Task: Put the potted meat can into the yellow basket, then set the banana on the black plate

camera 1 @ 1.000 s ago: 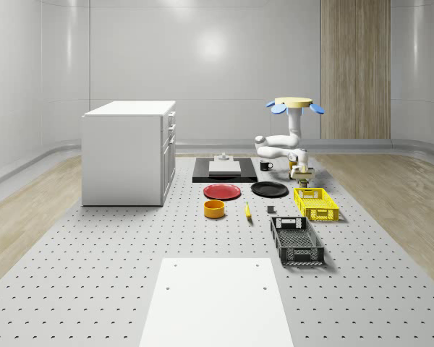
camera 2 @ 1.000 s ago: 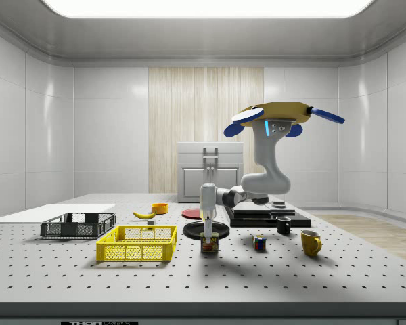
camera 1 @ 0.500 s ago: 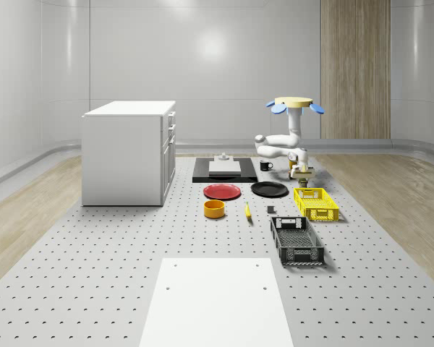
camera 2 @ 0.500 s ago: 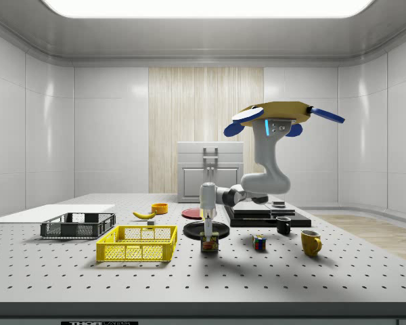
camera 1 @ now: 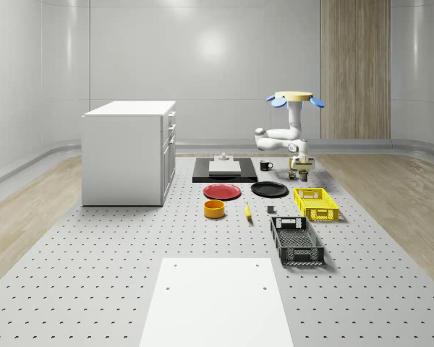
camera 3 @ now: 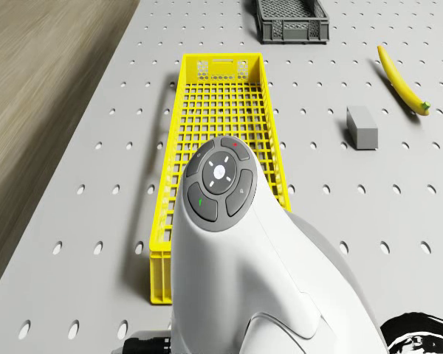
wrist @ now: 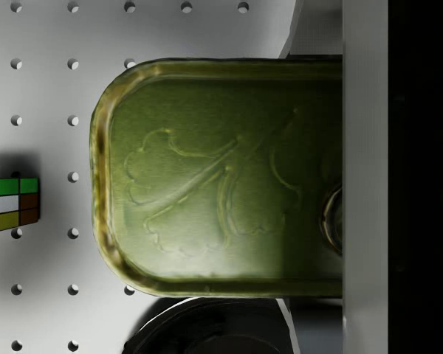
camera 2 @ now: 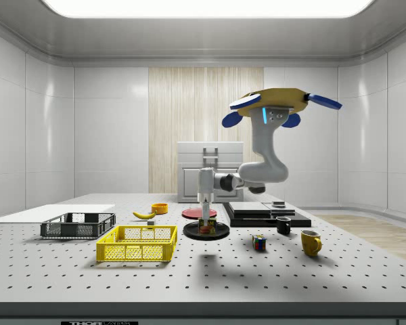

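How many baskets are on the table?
2. The yellow basket lies near the whole-scene view's right side of the table, just nearer the camera than the hovering drone. The black basket lies nearer still. None seems hidden.

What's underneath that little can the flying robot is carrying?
The potted meat can hangs in the hand above bare table, its shadow falling there. The wrist view shows a black plate's edge and a colored cube nearby; directly beneath is covered.

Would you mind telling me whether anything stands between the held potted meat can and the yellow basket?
Nothing visible does. The end effector holds the potted meat can in the air beside the yellow basket, which is open on top with bare mesh inside. The black plate lies behind, off that path. The drone hovers above.
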